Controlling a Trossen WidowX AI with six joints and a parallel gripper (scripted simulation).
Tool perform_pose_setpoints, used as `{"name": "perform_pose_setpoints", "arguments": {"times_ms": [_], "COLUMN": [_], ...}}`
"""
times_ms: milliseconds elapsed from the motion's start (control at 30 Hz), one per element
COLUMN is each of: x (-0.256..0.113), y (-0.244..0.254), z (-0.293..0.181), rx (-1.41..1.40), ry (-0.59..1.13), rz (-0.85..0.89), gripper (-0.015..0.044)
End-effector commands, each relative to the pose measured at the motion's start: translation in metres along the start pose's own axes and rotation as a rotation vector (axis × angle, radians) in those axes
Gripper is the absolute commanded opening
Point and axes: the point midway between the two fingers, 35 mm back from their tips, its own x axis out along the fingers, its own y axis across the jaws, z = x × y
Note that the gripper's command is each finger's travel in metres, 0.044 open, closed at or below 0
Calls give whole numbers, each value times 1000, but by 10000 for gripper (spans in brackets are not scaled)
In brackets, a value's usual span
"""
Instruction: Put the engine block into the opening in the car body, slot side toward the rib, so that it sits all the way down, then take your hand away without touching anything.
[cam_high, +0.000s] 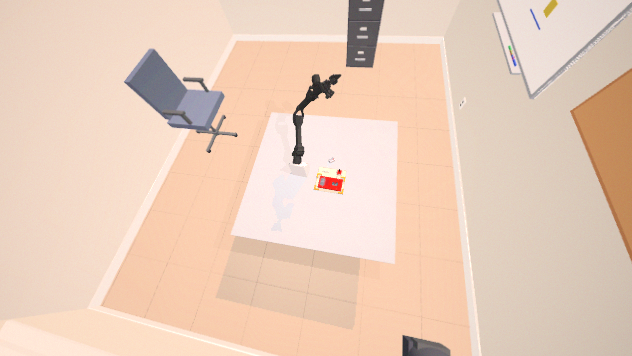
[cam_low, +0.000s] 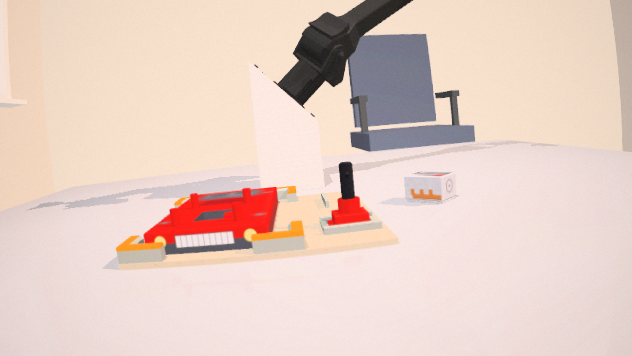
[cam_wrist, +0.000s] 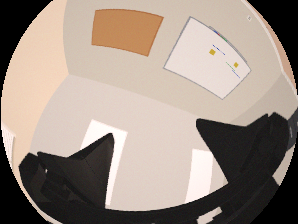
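Note:
The engine block (cam_high: 331, 160) (cam_low: 429, 187), seemingly the small white block with orange comb marks and a circle on its faces, lies on the table beside the board, apart from the car. The red car body (cam_high: 327, 189) (cam_low: 188, 228) sits on the board between orange-topped corner holders. A dark patch (cam_low: 210, 215) shows in its top; the rib and the depth of the opening cannot be made out. My gripper (cam_high: 336, 86) (cam_wrist: 154, 127) is open and empty, high up and far from the block and the car. It is outside the exterior view.
The pale board (cam_low: 350, 241) also carries a red piece (cam_low: 350, 214) with an upright black peg, in a grey holder beside the car. The arm's white base (cam_low: 287, 150) stands behind the board. A chair (cam_high: 192, 107) and a filing cabinet (cam_high: 361, 37) stand beyond the table (cam_high: 370, 215).

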Motion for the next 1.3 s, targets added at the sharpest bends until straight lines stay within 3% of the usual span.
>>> {"name": "perform_pose_setpoints", "arguments": {"times_ms": [0, 533, 1267], "x": [7, 7, -40], "y": [7, 13, 7], "z": [33, 151, 286], "rx": [97, 473, 874], "ry": [-94, -443, -874], "rz": [6, 67, 268], "gripper": [440, 440, 440]}}
